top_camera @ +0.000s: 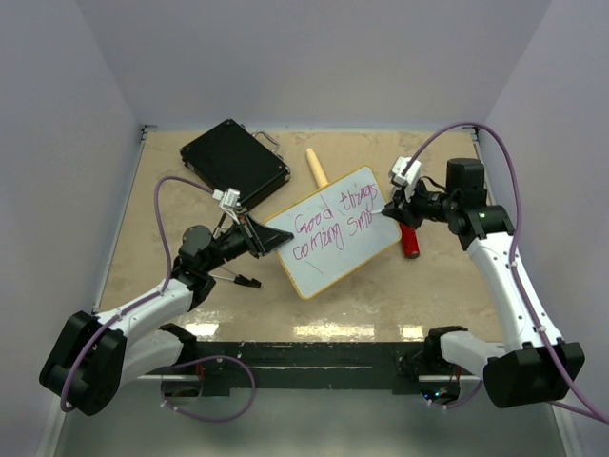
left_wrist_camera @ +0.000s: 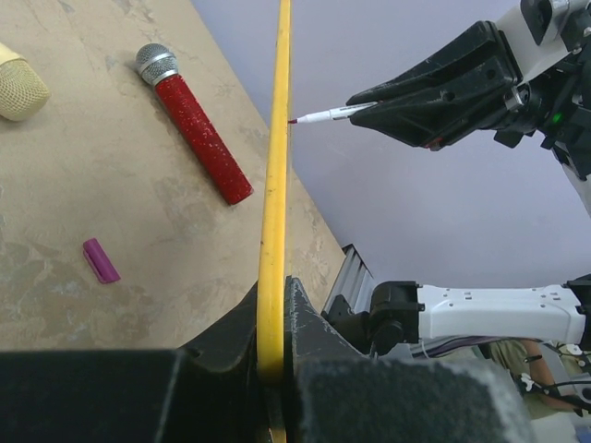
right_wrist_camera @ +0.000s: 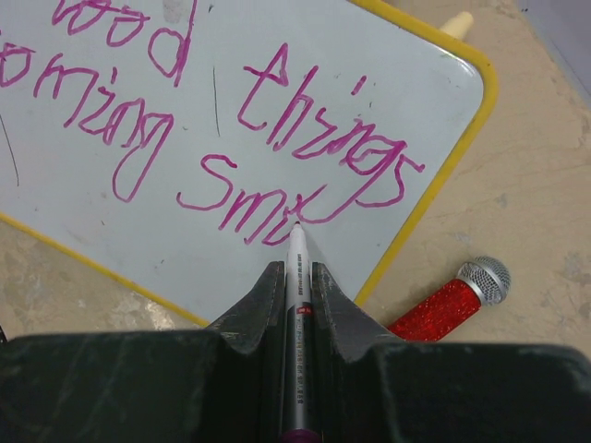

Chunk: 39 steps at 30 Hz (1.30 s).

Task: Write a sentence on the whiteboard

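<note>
The whiteboard [top_camera: 335,233] sits at the middle of the table [top_camera: 171,257], turned diagonally, with one short edge towards the far right corner and the other towards the near left. The left tool [top_camera: 274,238] is closed hard on the yellow frame at the board's left short edge; in the left wrist view the frame runs straight up between its fingers [left_wrist_camera: 309,318].

The right tool [right_wrist_camera: 297,277] is clamped shut on a marker [right_wrist_camera: 297,314], whose tip touches the board at the end of the sentence [right_wrist_camera: 249,138]. This is two magenta lines, "Good things" above "coming sm…".

A red microphone [top_camera: 410,242] lies just beside the board's right corner, under the right tool. A cream-coloured microphone [top_camera: 316,168] pokes out from behind the board's far edge. A black case [top_camera: 234,160] lies near the far left corner, just clear of the board.

A purple cap [left_wrist_camera: 101,260] lies on the table apart from the red microphone. Bare table runs along the near edge and the right edge.
</note>
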### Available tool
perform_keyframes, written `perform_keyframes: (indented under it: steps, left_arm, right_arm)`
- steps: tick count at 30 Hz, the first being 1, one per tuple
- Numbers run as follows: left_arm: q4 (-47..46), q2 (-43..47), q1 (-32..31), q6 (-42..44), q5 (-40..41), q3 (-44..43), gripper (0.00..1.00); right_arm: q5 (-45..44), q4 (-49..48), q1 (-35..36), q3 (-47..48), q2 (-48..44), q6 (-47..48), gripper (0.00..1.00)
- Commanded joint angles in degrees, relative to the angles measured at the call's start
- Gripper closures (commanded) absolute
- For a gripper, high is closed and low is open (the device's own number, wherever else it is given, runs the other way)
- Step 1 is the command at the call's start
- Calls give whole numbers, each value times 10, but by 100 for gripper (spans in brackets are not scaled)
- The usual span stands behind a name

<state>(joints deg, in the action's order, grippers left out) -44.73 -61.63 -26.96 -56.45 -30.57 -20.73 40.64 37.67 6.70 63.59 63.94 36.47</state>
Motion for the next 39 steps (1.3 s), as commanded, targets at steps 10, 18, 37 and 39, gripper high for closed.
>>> perform_keyframes:
  steps: [10, 18, 37, 39]
  left_arm:
    - [-96, 19, 2, -12, -17, -9, 100]
    - [-98, 15, 6, -12, -19, -11, 100]
    - [-98, 16, 6, -11, -22, -11, 100]
    - [-98, 16, 6, -11, -22, -11, 100]
  right_arm:
    - [-24, -62, -1, 21, 3, -37, 100]
    - [-10, 38, 0, 11, 0, 40, 100]
    - [-57, -7, 0, 14, 3, -8, 100]
    - [-90, -12, -1, 11, 0, -15, 100]
